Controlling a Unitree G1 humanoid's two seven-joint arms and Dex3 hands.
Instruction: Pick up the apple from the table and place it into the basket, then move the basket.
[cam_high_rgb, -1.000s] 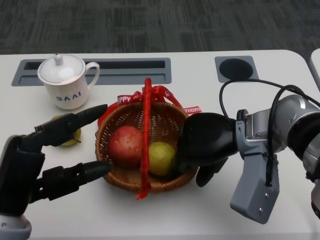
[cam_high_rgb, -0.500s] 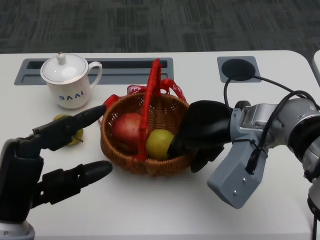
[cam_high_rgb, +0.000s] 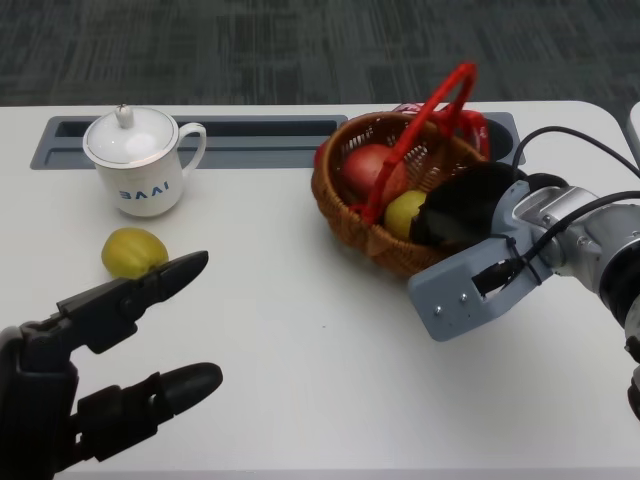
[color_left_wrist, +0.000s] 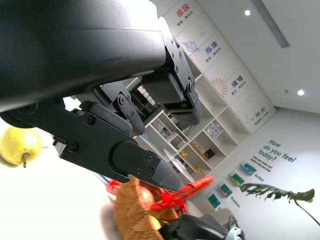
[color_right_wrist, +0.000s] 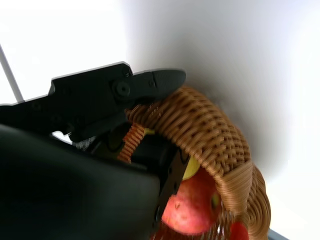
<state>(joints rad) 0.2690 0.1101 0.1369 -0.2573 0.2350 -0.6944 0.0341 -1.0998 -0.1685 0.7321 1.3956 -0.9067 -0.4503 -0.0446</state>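
Red apple (cam_high_rgb: 372, 168) inside tilted wicker basket (cam_high_rgb: 352, 210), table's right.

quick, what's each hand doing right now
Left hand: open, fingers apart, holding nothing.
Right hand: grips the rim of the brown woven wicker basket.

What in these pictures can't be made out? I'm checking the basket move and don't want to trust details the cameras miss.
- Right hand fingers: head view, only partly visible.
- Green fruit in the basket: head view, partly covered by the red handle and the hand; its kind is unclear.
- Basket underside: no view shows whether it touches the table.
- Left hand: head view, cut off by the bottom edge.
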